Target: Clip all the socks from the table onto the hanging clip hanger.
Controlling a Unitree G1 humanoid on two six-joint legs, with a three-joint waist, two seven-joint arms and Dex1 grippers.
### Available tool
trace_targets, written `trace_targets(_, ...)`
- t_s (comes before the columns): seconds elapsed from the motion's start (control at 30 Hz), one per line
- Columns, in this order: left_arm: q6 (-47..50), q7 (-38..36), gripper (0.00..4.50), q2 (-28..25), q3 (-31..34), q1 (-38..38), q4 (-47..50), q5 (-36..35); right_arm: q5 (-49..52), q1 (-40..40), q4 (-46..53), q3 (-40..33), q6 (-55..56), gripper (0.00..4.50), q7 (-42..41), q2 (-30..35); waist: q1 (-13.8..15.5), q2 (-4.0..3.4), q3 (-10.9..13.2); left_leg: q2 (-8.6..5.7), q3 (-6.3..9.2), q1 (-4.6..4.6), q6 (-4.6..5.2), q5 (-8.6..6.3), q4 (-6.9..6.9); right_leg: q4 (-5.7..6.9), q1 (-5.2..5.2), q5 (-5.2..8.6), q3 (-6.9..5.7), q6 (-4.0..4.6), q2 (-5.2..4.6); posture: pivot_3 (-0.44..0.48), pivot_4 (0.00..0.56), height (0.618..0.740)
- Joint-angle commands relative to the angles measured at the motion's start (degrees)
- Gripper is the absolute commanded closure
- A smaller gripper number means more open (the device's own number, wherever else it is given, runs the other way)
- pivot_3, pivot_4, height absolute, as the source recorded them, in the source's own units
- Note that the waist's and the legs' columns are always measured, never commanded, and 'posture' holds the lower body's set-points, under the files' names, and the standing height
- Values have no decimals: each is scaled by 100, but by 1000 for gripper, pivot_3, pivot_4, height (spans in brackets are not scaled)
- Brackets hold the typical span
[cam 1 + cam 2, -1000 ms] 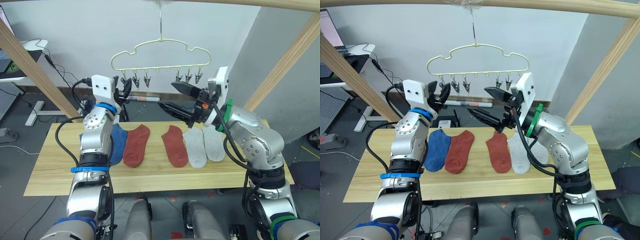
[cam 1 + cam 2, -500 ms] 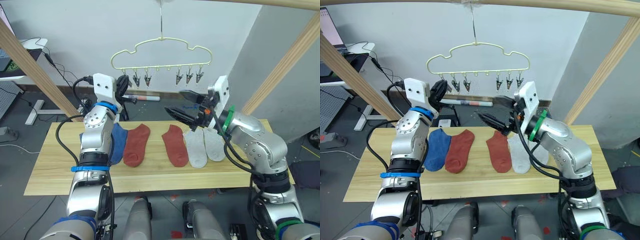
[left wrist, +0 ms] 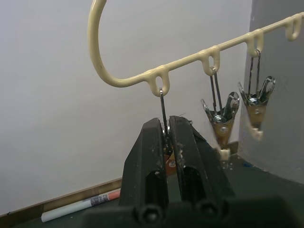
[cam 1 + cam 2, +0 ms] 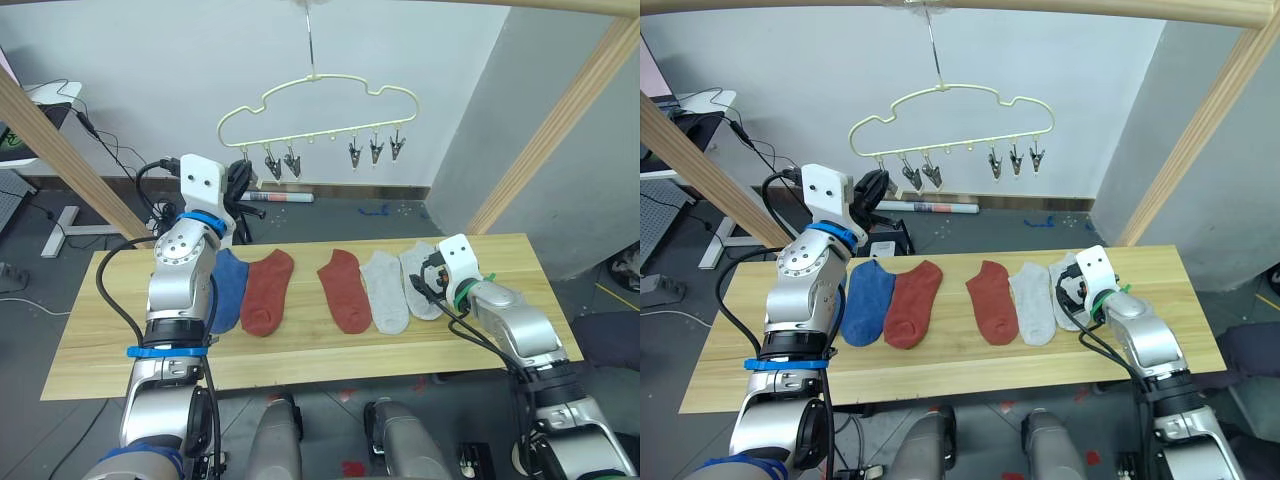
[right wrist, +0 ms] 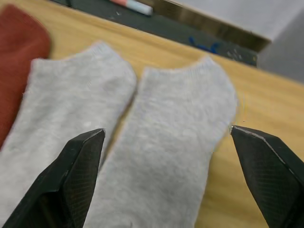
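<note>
The pale clip hanger (image 4: 318, 100) hangs by its hook from the top pole, with a row of metal clips under it. My left gripper (image 3: 166, 142) is raised and shut on the leftmost clip (image 4: 245, 170). On the table (image 4: 300, 350) five socks lie in a row: a blue sock (image 4: 228, 290) partly behind my left arm, two rust-red socks (image 4: 268, 292) (image 4: 343, 290), and two light grey socks (image 4: 385, 290) (image 5: 175, 142). My right gripper (image 5: 166, 129) hangs low over the rightmost grey sock, open wide, a finger (image 5: 80, 161) on each side of it.
Slanted wooden poles (image 4: 60, 150) (image 4: 545, 130) rise at both ends of the table, joined by a bar overhead. A white tube (image 4: 275, 197) lies on the floor behind the table. A desk with cables (image 4: 50, 100) stands at the far left.
My right arm has dropped from beside the hanger down to the table, over the rightmost grey sock. My left gripper has closed on the leftmost clip. The camera has shifted a little.
</note>
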State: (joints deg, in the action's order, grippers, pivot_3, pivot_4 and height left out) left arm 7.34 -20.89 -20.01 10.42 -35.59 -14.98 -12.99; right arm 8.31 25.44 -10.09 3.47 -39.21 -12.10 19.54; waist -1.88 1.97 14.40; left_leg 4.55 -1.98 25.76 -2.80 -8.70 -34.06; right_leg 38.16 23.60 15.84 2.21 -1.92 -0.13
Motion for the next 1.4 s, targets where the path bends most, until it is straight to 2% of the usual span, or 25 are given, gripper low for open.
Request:
trace_targets(0.03,45,-11,4479,-22,45,113,304,-74,-201,236,-646,-255,490,93,429,-200,6,0,0,0,0,0,0,0,0,1,0,0,0,0,0,-15,268,740)
trace_targets(0.27,178,37,4479,-53,88,280,537,-123,-144,681,-1752,-747,1145,93,867,-708,11,-2,1,-1,-2,0,0,0,1,-1,0,-3,4,4,0,3,273,740)
trace_targets(0.43,258,88,4479,-61,106,339,645,-137,-421,706,-2168,-435,1300,93,594,-670,13,-2,1,0,-2,0,0,0,1,0,0,-6,3,9,0,3,273,740)
trace_targets(0.57,299,94,4500,-73,122,369,694,-144,-466,555,-2191,-317,1195,965,391,-696,12,-2,1,0,-2,-1,1,-1,1,0,0,-6,3,9,0,19,272,740)
trace_targets(0.67,317,109,4500,-79,124,369,712,-138,-473,429,-2137,-311,1130,2115,356,-687,20,-2,1,0,0,-2,1,-1,1,2,-2,-6,2,9,0,20,271,740)
trace_targets(0.9,313,132,4500,-82,118,313,676,-112,-388,129,-1815,-471,922,4475,287,-603,23,-2,0,0,0,-10,1,0,-1,2,-12,-1,3,0,0,20,266,740)
trace_targets(1.0,327,143,4500,-80,122,310,678,-127,-450,-90,-1369,-433,925,4475,202,-471,27,-2,0,0,0,-12,0,0,-1,1,-15,-1,2,-1,0,22,266,740)
trace_targets(1.1,652,121,4500,-4,229,272,738,-424,-372,-414,-343,-330,950,4475,-151,-274,27,-2,0,0,-1,-12,0,0,0,1,-14,-1,3,-1,0,23,270,740)
trace_targets(1.27,2238,123,4500,266,809,135,951,-1921,-78,-911,1931,93,695,4475,-1055,183,-20,-9,5,2,-1,-10,0,-1,0,3,-6,0,7,-3,3,17,274,740)
trace_targets(1.4,3090,326,4500,346,1322,-46,1019,-2887,231,-779,2911,497,173,4475,-1357,30,-18,-4,7,2,6,-22,0,-1,-6,38,-6,6,5,-12,6,9,273,740)
